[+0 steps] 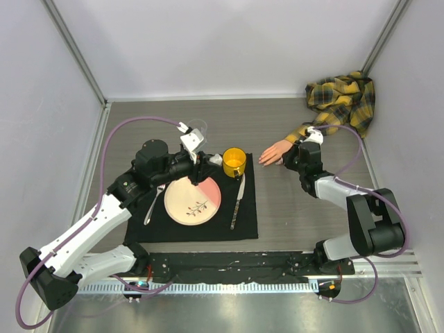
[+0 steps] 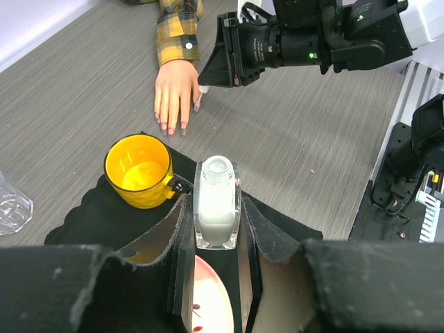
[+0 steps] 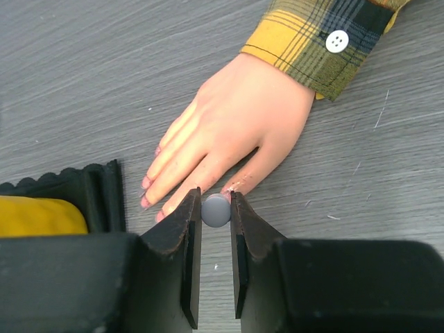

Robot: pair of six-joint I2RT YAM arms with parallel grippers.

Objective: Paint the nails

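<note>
Jaws on the left arm are clenched on a small clear bottle (image 2: 217, 208), held upright between them and filled with white liquid. Directly beneath the left jaws a cream-and-pink plate (image 1: 182, 195) is seen on a black placemat (image 2: 83, 218) with a scalloped edge. A fork (image 1: 154, 202) is laid to one side of the plate and a knife (image 1: 237, 202) to the other. Just ahead of the left jaws and to their left, a yellow mug (image 2: 137, 173) is stood at the placemat's far edge, its dark handle turned towards the bottle. Further left, part of a clear glass (image 2: 10, 205) is caught on the grey table (image 2: 305, 159).

Well beyond the left jaws, the mannequin hand (image 3: 236, 118) is laid flat, palm down, on the table. Its fingers are pointed towards the placemat and its wrist is covered by a yellow-and-black plaid sleeve (image 3: 322, 38) with a white button. The nails (image 3: 145, 202) are seen as small pinkish tips at the finger ends, just in front of the right jaws and to their left. The right jaws are clenched on a small round grey piece (image 3: 216, 210), seen end-on, right at the tip of the thumb (image 3: 260, 165). Whether the piece is touching the thumb cannot be told.
</note>
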